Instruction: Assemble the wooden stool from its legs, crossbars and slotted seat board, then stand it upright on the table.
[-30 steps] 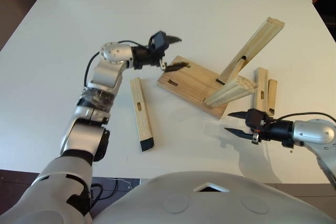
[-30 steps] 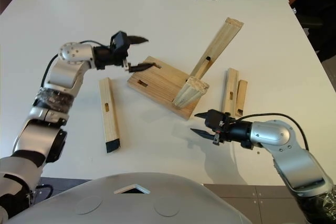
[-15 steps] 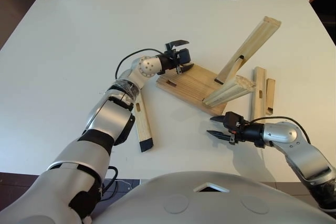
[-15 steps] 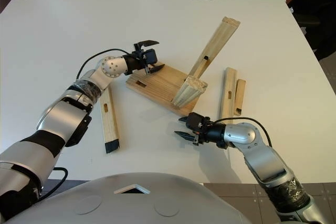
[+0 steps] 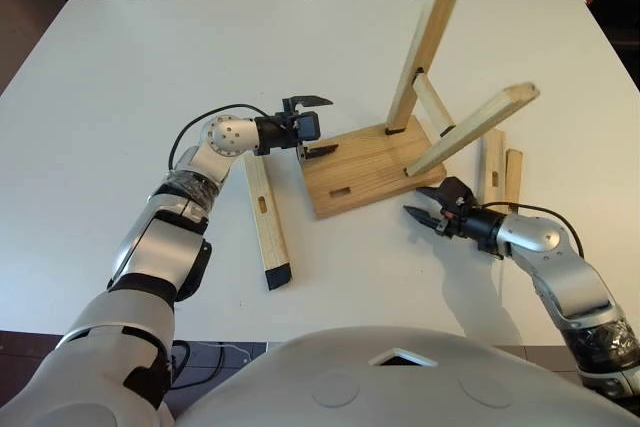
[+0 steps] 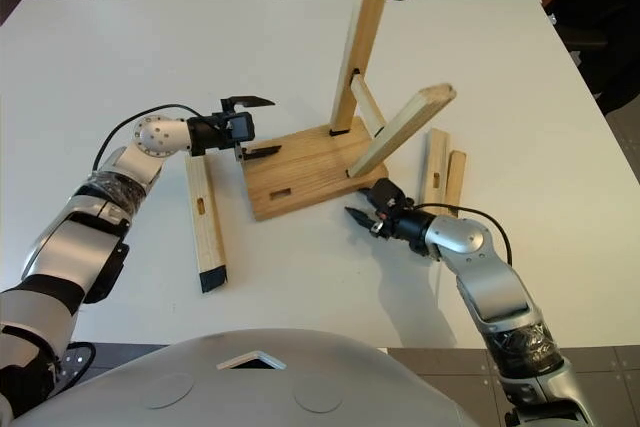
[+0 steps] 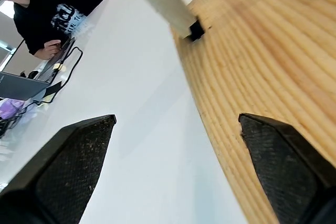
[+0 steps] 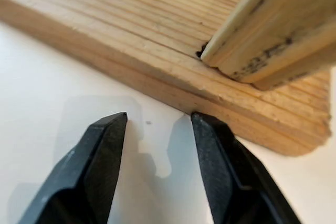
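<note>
**Inspector:** The white table [image 5: 120, 77] is carrying all the work. Where is the seat board sitting?

**Assistant:** The seat board [image 5: 360, 172] is lying flat at mid-table. One leg [image 5: 420, 57] is standing nearly upright in it. A second leg [image 5: 475, 127] is leaning out towards the right arm's side.

**Inspector:** And the grippers?

**Assistant:** The left gripper [image 5: 328, 125] is hanging spread wide at the board's left end, gripping nothing. The right gripper [image 5: 415, 202] is likewise parted and empty, pointing at the board's edge just beneath the leaning leg.

**Inspector:** What is the next move turning on?

**Assistant:** In my judgement, the seat board. The loose leg is lying flat just beside the board on the left, its long axis running from beneath the left gripper back towards the robot. The left arm is plainly the nearer one. Two spare sticks [image 5: 492, 162] are lying just beyond the board on the right, nearer the right arm.
</note>
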